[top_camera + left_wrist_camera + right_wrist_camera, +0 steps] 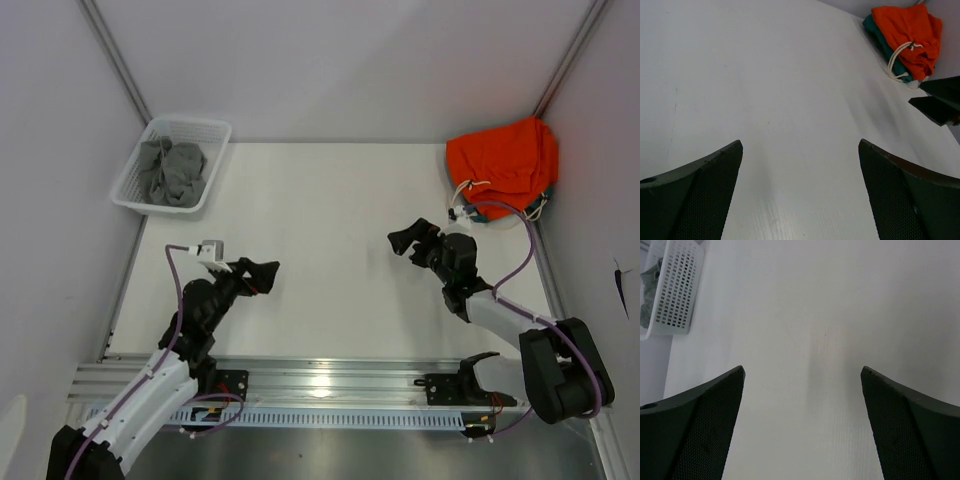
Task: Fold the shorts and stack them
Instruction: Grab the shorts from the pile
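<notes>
The grey shorts (172, 170) lie crumpled in a white plastic basket (216, 170) at the table's far left; a strip of them shows at the top left edge of the right wrist view (646, 287), inside the basket (677, 290). My left gripper (258, 275) is open and empty above the near left of the table (330, 230); its fingers (700, 190) frame bare table. My right gripper (408, 239) is open and empty right of centre; its fingers (705, 420) also frame bare table. It shows in the left wrist view too (939, 100).
A folded bright orange garment (502, 162) with a white drawstring lies on a teal garment at the far right corner; it also shows in the left wrist view (910, 32). Grey walls bound the table on three sides. A metal rail (330, 375) runs along the near edge.
</notes>
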Controlling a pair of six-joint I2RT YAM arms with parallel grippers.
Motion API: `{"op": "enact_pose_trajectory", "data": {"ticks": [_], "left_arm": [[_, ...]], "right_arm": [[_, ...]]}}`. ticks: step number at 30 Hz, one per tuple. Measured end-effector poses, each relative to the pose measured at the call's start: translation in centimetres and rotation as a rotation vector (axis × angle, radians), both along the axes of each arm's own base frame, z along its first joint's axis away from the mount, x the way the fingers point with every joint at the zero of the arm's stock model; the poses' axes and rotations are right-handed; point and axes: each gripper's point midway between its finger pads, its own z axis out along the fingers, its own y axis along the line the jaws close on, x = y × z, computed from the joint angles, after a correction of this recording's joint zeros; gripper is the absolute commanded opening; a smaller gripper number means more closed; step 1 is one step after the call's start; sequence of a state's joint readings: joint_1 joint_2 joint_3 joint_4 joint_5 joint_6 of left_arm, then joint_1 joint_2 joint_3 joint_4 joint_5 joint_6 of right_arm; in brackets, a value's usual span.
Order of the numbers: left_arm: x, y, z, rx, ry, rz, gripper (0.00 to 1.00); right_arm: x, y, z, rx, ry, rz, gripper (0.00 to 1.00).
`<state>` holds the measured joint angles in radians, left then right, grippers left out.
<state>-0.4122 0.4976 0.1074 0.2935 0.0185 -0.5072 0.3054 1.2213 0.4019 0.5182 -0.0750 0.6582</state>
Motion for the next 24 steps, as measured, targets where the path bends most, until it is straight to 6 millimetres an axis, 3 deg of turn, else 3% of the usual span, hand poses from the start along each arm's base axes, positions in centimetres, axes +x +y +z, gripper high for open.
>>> {"op": "enact_pose_trajectory", "data": {"ticks": [6, 11, 13, 16, 20, 24], "left_arm": [[2.1, 2.7, 1.2, -0.021, 0.158, 0.227, 0.99], [5.9, 5.7, 7.3, -0.058, 0.266, 0.436, 0.99], [8.8, 8.6, 10.8, -0.104, 0.28, 0.542, 0.99], [12.1, 12.7, 13.5, -0.127, 0.324, 0.687, 0.99], [15.2, 14.0, 13.8, -0.081, 0.428, 0.748, 0.99], [19.0, 15.1, 11.7, -0.033, 0.531, 0.792, 0.99]], "right_arm": [[0.1, -0.6, 0.4, -0.001, -0.01, -0.029, 1.0], [0.2, -0.7, 0.4, 0.001, -0.007, -0.032, 1.0], [0.1, -0.6, 0.2, 0.003, 0.0, -0.028, 1.0], [0.1, -0.4, -0.2, 0.01, 0.014, -0.019, 1.0], [0.0, -0.1, -0.6, 0.018, 0.03, -0.005, 0.99], [-0.1, 0.0, -0.9, 0.02, 0.038, 0.004, 0.99]]}}
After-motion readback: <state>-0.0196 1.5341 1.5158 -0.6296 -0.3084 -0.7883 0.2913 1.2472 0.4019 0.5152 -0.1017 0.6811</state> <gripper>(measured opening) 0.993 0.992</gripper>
